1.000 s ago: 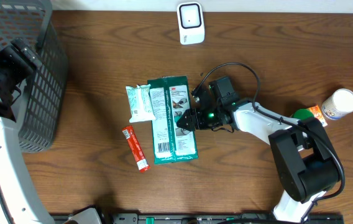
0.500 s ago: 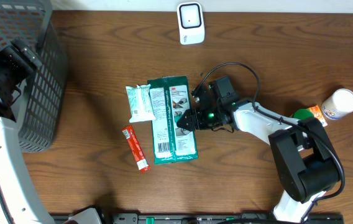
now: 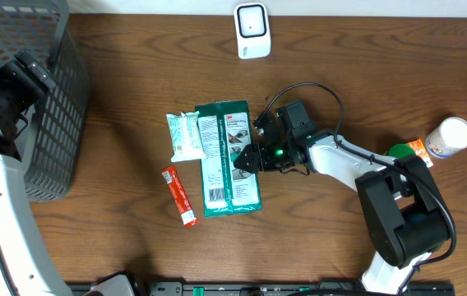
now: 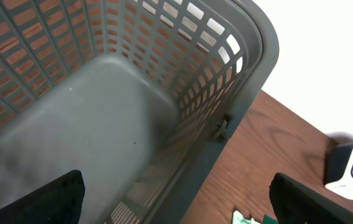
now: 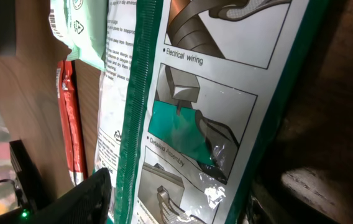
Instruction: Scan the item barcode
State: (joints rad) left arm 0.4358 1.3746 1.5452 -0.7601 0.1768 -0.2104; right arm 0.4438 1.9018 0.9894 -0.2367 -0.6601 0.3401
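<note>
Table (image 3: 118,238) — dark wood, white wall (image 4: 325,50)

Flat on the worktop (image 3: 118,238), near its middle: a long green packet (image 3: 230,156) with a white strip down its left side, printed face up, long side running far to near. On its shiny, slightly wrinkled film, small drawings, one captioned "Electrical wiring". Well apart from it, at the far edge: a small white scanner (image 3: 252,30), rounded, with a dark-outlined window.
</note>
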